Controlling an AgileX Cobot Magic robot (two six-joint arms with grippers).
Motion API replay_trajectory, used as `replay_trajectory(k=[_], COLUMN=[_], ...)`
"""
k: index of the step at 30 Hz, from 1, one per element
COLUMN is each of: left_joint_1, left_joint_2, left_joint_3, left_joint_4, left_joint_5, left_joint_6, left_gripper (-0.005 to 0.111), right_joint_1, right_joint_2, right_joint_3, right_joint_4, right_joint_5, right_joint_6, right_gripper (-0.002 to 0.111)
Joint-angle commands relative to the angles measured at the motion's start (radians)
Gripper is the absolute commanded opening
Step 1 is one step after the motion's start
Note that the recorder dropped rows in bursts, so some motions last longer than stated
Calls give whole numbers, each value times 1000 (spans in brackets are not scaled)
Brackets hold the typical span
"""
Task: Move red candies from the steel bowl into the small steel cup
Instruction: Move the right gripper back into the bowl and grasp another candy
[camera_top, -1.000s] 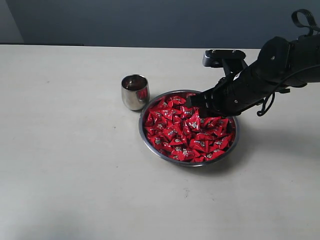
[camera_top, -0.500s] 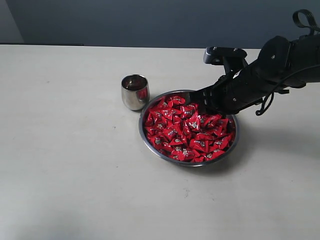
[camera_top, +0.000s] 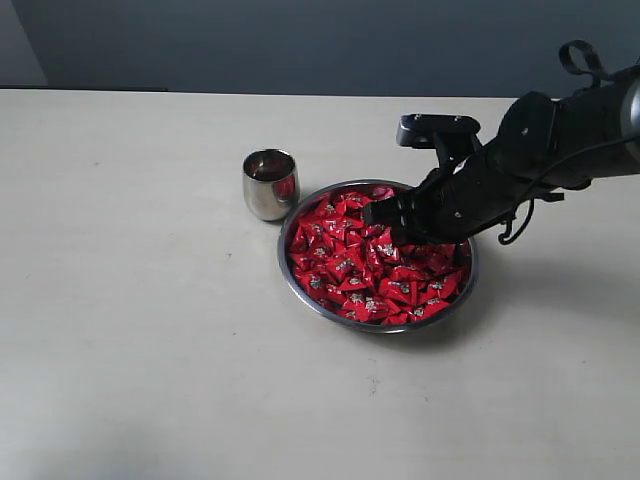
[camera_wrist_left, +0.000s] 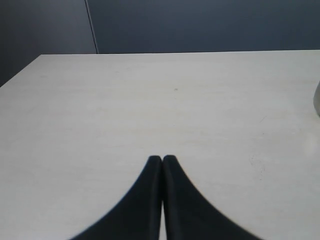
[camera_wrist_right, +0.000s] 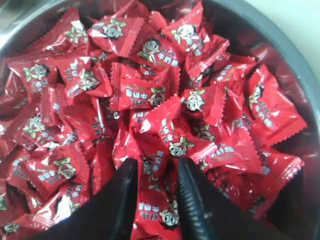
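Observation:
The steel bowl (camera_top: 296, 285) sits right of centre, heaped with red candies (camera_top: 345, 265). The small steel cup (camera_top: 270, 184) stands upright just beyond the bowl's left rim. My right gripper (camera_top: 385, 215) is lowered into the far part of the heap. In the right wrist view that gripper (camera_wrist_right: 157, 170) is open by a narrow gap, its black fingers (camera_wrist_right: 192, 190) straddling one red candy (camera_wrist_right: 157, 200) that lies in the pile and fills the gap. The bowl's rim (camera_wrist_right: 280, 45) curves around the sweets. My left gripper (camera_wrist_left: 162, 160) is shut and empty above bare table.
The pale table (camera_top: 150, 330) stretches left of and in front of the bowl. A dark wall (camera_top: 300, 40) runs behind the table's far edge. The right arm (camera_top: 540, 150) reaches in from the right, over the bowl's far right rim.
My right gripper came down and a little leftward into the candies. The cup, bowl and left gripper stayed put.

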Motion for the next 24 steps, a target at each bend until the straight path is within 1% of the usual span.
replay_trajectory(k=[1,10,24], left_joint_1=[-5,-5,-5], left_joint_2=[-5,-5,-5], left_joint_3=[5,5,5], left_joint_4=[-6,-6,-6], left_joint_5=[-10,-10,-10], left_joint_6=[-1,-1,-1], left_gripper=[0,0,0], right_joint_1=[6,16,16], right_joint_2=[7,30,53], right_joint_3=[0,-49,-57], right_joint_4=[1,-3,-5], right_joint_5=[-25,16,27], right_joint_6=[-8,-8,-8], right_gripper=[27,27,26])
